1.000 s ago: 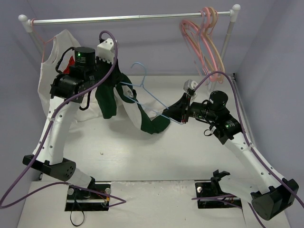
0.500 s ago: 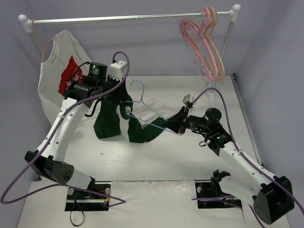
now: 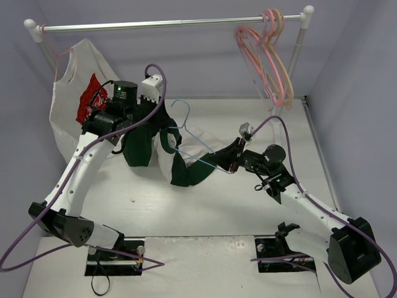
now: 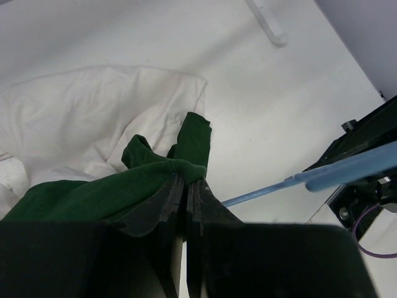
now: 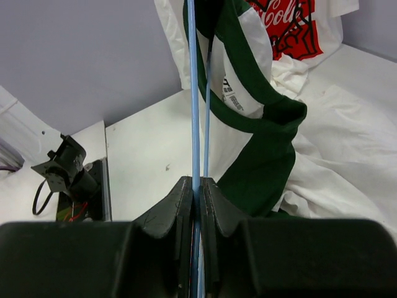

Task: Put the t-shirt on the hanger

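Out over the middle of the table [image 3: 205,208], the t-shirt [image 3: 197,148] hangs bunched between the two arms, with its lower folds resting on the surface. The left gripper [image 4: 186,184] has its fingers pinched shut on a fold of dark green fabric and holds it up, I'd guess to keep an opening spread for the wire. The right gripper [image 5: 196,186] is clamped tight on the light-blue hanger [image 5: 193,93], low on its frame, so the hook points towards the far left. The wire runs up against the green-trimmed neck; I can't tell whether it goes through. Threading looks begun, not finished. On the far rail [image 3: 155,24], pink hangers [image 3: 273,62] and a red-printed white shirt [image 3: 62,124] hang well apart.
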`<action>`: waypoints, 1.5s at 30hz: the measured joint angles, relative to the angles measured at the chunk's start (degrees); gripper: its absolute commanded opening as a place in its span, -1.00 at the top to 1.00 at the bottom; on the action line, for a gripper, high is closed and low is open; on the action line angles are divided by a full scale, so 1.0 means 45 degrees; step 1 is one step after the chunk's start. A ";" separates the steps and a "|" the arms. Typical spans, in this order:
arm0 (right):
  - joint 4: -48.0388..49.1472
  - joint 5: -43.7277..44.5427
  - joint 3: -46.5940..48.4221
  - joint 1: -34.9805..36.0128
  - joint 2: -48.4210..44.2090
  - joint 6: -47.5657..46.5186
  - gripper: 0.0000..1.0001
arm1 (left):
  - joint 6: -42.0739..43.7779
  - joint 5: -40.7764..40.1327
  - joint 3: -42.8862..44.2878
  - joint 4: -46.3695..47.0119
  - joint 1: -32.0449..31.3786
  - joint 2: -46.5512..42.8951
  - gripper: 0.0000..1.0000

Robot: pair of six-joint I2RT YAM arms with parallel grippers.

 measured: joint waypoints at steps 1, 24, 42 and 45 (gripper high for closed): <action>0.0253 0.0039 -0.0024 0.0000 0.0107 0.0097 1.00 | -0.0053 0.0015 0.0000 0.0112 -0.0015 -0.0063 1.00; 0.4007 0.0495 0.0345 -0.0457 0.3113 0.1831 1.00 | -0.0675 0.0588 -0.0175 0.0423 -0.1001 -0.0495 -0.22; 0.4085 -0.0534 0.0743 -0.0554 0.3118 0.1715 1.00 | 0.2234 -0.1452 0.0971 -0.0845 0.1457 -0.0073 -0.41; 0.4095 -0.0753 0.0763 -0.0563 0.3118 0.1758 1.00 | 0.2783 -0.1054 0.1447 -0.0860 0.1530 0.0427 -0.41</action>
